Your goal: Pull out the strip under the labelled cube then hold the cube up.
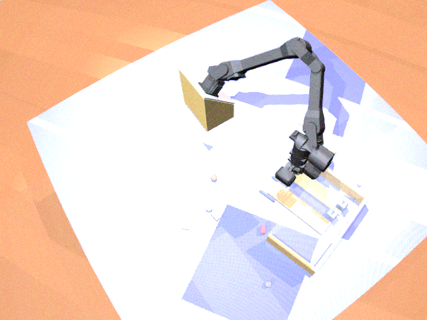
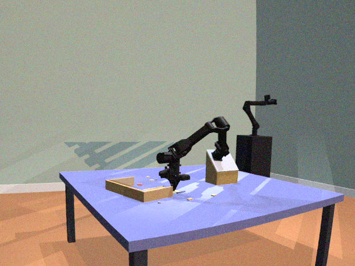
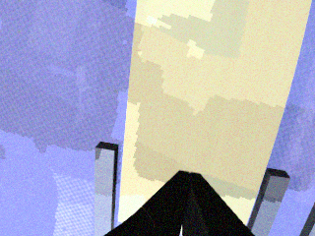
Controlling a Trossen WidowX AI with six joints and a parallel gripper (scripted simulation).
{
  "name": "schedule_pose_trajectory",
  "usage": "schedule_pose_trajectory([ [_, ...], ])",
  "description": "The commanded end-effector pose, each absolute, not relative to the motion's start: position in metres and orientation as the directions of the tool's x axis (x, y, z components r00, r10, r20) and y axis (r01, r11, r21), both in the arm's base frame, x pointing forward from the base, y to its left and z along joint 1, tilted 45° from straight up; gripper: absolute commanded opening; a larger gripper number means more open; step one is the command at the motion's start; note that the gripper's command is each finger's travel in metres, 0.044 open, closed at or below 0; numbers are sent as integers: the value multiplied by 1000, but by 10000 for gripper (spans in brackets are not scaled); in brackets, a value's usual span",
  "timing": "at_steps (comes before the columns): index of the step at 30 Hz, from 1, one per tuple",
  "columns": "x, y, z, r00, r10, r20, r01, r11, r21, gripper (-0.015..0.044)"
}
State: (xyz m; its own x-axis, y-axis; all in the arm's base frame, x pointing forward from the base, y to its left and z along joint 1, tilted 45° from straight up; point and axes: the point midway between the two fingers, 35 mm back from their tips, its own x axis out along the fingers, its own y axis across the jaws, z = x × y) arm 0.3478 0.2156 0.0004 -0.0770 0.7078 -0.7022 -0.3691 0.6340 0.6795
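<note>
Apparently early yet — my jaws (image 2: 174, 189) are open, holding nothing, the pale strip (image 1: 311, 186) (image 3: 207, 118) (unpulled, I judge) beneath them; cube unlifted.
</note>
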Motion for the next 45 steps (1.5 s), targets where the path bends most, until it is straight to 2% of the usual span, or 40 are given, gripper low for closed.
schedule_pose_trajectory([
  [1, 348, 216, -1, -76, 705, -705, -367, 638, 677, 0],
  [24, 348, 218, -3, -76, 705, -705, -367, 638, 677, 0],
  [45, 320, 209, -10, -77, 705, -705, -365, 638, 678, 0],
])
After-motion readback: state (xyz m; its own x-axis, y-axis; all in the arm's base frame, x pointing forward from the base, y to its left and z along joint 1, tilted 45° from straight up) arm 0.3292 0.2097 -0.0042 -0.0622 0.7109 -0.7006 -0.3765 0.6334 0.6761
